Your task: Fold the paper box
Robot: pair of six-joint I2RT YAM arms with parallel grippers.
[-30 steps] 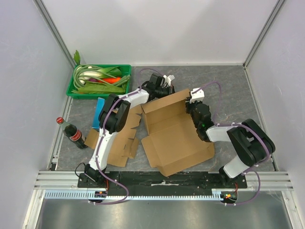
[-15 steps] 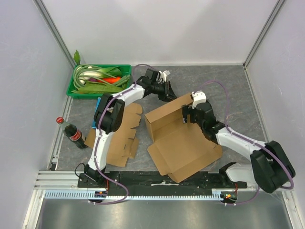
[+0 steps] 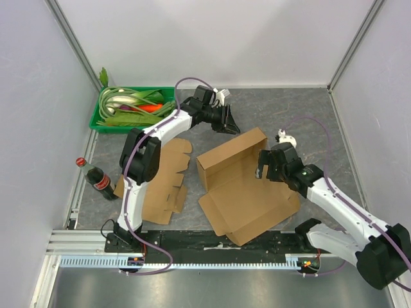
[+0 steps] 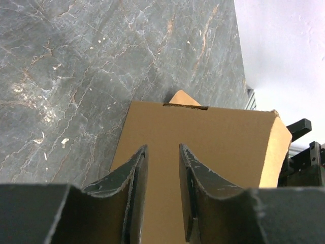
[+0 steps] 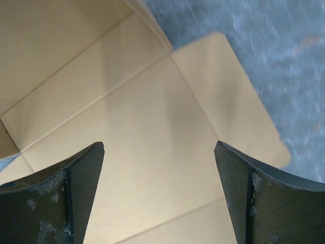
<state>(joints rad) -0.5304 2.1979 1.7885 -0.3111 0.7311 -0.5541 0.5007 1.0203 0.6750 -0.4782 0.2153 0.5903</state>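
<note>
I see the brown cardboard box (image 3: 241, 186) right of the flat brown cardboard blank (image 3: 164, 192); the green plastic tray (image 3: 112, 128) lies behind the blank.

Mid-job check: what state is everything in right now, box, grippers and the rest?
paper box: half-formed, two walls raised, other panels lying flat.
left gripper: slightly open, empty, apart from the box.
right gripper: wide open, empty, over the box's panels.
flat cardboard: unfolded, lying flat.
cola bottle: upright, capped.
green basket: filled with vegetables.

No legible text or labels anywhere except on the cola bottle
</note>
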